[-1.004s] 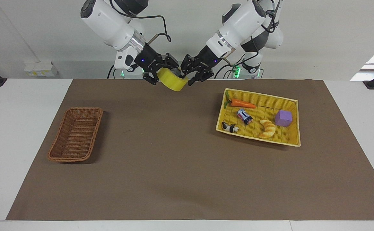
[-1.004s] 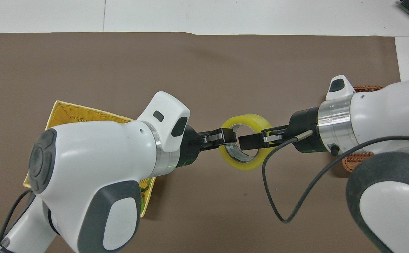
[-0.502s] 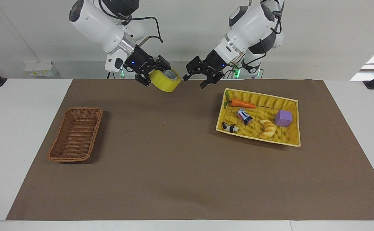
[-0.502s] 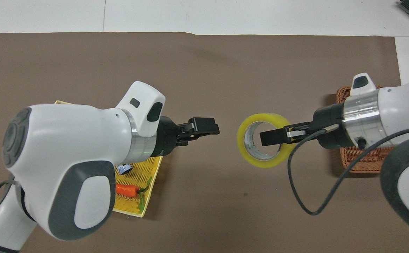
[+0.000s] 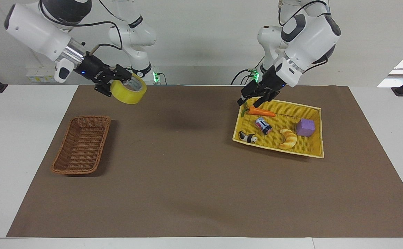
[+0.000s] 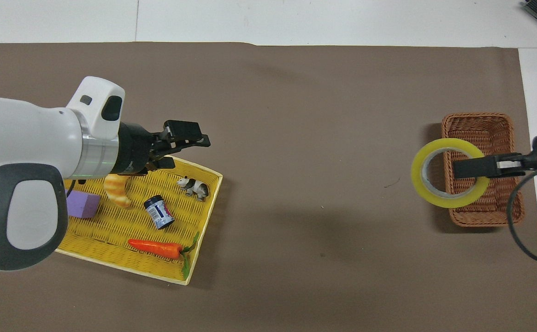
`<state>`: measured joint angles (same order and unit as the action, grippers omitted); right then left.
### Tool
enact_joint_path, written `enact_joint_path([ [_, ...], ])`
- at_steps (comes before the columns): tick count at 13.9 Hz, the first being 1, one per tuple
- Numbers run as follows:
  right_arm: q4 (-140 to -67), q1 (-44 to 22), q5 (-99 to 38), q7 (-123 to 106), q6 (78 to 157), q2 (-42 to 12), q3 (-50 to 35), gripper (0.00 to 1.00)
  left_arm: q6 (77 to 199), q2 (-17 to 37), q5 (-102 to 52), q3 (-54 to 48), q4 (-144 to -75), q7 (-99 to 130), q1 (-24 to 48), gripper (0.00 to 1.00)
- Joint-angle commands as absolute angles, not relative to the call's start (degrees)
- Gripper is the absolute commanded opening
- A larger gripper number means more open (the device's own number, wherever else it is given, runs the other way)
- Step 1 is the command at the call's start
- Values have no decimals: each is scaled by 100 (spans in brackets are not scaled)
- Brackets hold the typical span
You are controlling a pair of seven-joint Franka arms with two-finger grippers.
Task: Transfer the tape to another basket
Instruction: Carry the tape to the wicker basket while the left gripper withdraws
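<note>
The yellow tape roll [image 5: 128, 91] hangs in the air in my right gripper [image 5: 120, 81], which is shut on its wall, one finger inside the ring. In the overhead view the tape [image 6: 448, 200] overlaps the rim of the dark brown wicker basket [image 6: 478, 117] on the side toward the left arm's end, with the right gripper [image 6: 469, 169] over the basket. In the facing view the basket [image 5: 90, 118] is empty and the tape is well above the mat. My left gripper [image 5: 253, 99] is open and empty over the yellow tray's edge farthest from the robots; it also shows in the overhead view [image 6: 187, 143].
The yellow woven tray [image 5: 284, 102] at the left arm's end holds a carrot [image 5: 262, 111], a small can [image 5: 263, 125], a croissant toy [image 5: 288, 138], a purple cube [image 5: 305, 127] and a small animal toy [image 5: 248, 137]. A brown mat [image 5: 187, 166] covers the table.
Both grippers met at the tape in mid-table. The left gripper came off it and drew back over the yellow tray. The right gripper carried the tape to over the brown basket.
</note>
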<state>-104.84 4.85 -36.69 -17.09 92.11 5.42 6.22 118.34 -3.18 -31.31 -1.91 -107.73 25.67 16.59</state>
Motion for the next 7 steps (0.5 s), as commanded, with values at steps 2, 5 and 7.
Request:
enact_joint_path([
  [2,-10494,1027,-3612,-1941,9789,-164,554,0,11584,-343,-2909,-255,-10767,2348,837,100],
  [5,-10512,1397,-3569,-2540,10159,-597,562,0,11584,-343,-2280,-246,-10688,1611,554,100],
  [7,-10512,1415,-3324,-2540,10265,-606,571,0,11575,-343,-1585,-246,-10600,1145,431,100],
])
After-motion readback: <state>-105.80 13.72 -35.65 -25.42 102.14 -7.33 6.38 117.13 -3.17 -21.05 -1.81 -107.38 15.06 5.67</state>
